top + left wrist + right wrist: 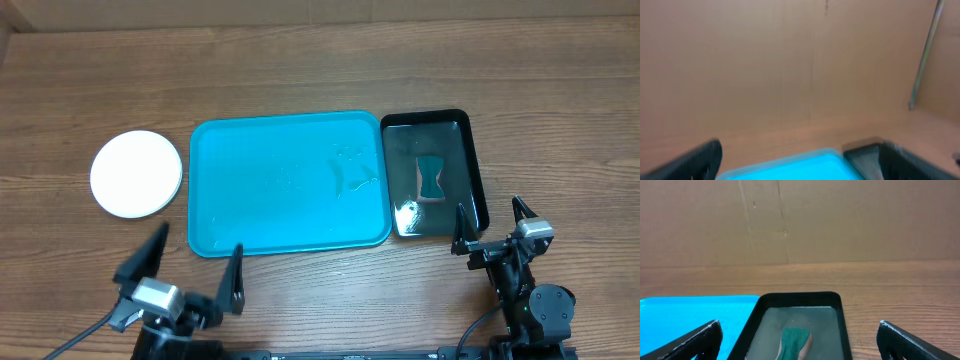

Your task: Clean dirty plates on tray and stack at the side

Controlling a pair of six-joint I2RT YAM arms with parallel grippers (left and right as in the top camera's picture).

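a: what can you count here?

b: two grippers, two trays and one sponge. you see one white plate (136,173) from above, round and matte, on the wood-grain table (300,60). it sits left of the teal tray (288,182), apart from it. you cannot tell whether more plates lie under it.

a: and in the trays?

b: your teal tray is smooth plastic with rounded corners and a raised rim, and it has clear wet streaks near its right side. just beside it, the glossy black tray (470,150) holds shallow water and one waisted teal sponge (432,177).

a: the tools?

b: the left gripper (198,241) and right gripper (489,207) are both spread wide, grasping nothing.
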